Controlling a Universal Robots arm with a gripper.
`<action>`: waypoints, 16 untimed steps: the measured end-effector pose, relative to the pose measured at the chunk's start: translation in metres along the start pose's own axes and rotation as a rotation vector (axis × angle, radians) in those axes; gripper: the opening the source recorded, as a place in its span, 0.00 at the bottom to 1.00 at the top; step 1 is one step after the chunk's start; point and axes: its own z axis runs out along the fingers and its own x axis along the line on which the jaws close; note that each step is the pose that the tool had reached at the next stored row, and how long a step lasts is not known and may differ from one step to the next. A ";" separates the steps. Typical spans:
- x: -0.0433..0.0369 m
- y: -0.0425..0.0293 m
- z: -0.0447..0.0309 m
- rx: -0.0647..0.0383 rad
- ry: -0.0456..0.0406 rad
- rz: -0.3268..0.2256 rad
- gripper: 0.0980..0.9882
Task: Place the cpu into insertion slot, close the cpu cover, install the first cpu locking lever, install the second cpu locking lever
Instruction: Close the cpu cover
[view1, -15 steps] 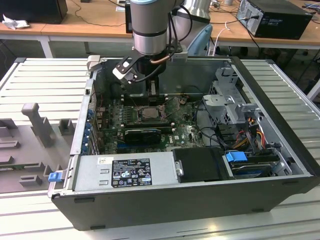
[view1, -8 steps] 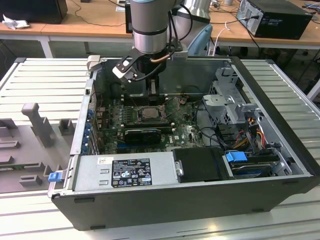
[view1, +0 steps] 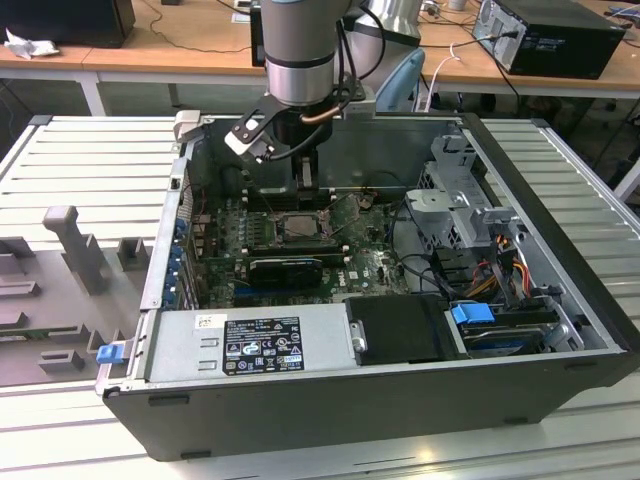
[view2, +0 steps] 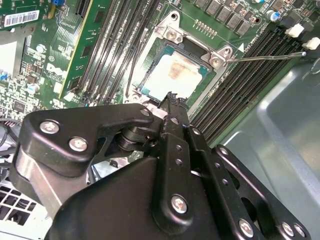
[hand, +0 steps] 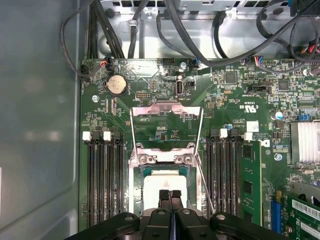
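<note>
The cpu (view2: 176, 74) (hand: 159, 182), pale silvery with a brownish smear on top, lies flat in the insertion slot (view1: 297, 226) (hand: 134, 192). The cpu cover (hand: 166, 106) appears to stand open, tilted up from its two-screw hinge at the socket's far end. One thin wire lever (view2: 265, 56) (hand: 205, 186) sticks out loose beside the socket. My gripper (view1: 305, 190) (view2: 172, 96) (hand: 171, 194) hangs just above the near edge of the cpu. It is shut, fingertips together, with nothing between them.
Long black memory slots (hand: 102, 180) (hand: 222, 175) flank the socket on both sides. A coin battery (hand: 116, 85) and cable bundles (hand: 200, 35) lie beyond it. In the case, a black card (view1: 285, 268), the power supply (view1: 250, 340) and a drive cage (view1: 460, 200) surround the board.
</note>
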 end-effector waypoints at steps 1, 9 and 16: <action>0.0000 0.0000 -0.0001 0.000 0.0001 0.000 0.01; 0.0000 0.0001 -0.0011 0.000 0.0001 0.000 0.01; 0.0000 0.0002 -0.0025 0.000 0.0000 0.000 0.01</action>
